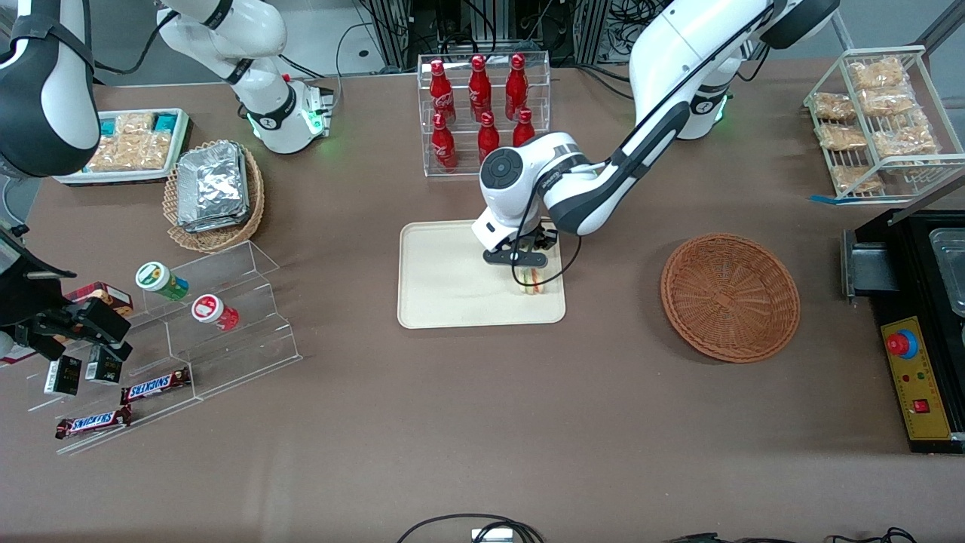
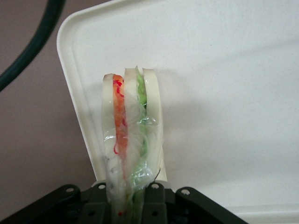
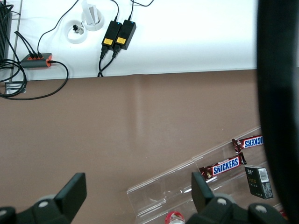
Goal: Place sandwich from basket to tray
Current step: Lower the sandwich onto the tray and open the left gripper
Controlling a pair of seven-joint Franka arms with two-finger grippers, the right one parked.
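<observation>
The jaws are closed on the sandwich [image 2: 131, 140], which the gripper [image 1: 528, 265] holds edge-up over the tray [image 1: 445, 286], close to the tray's edge on the working arm's side. The basket [image 1: 730, 296] lies well apart, toward the working arm's end of the table.

Your working arm [image 1: 663, 128] wears glossy white shells with black joint bands and a round black end cap carrying a ring of small markings. A thin black cable loops from its wrist. Its base glows green. You see the gripper [image 1: 528, 273] over the tray, black, with screw heads along its body [image 2: 154, 205].
</observation>
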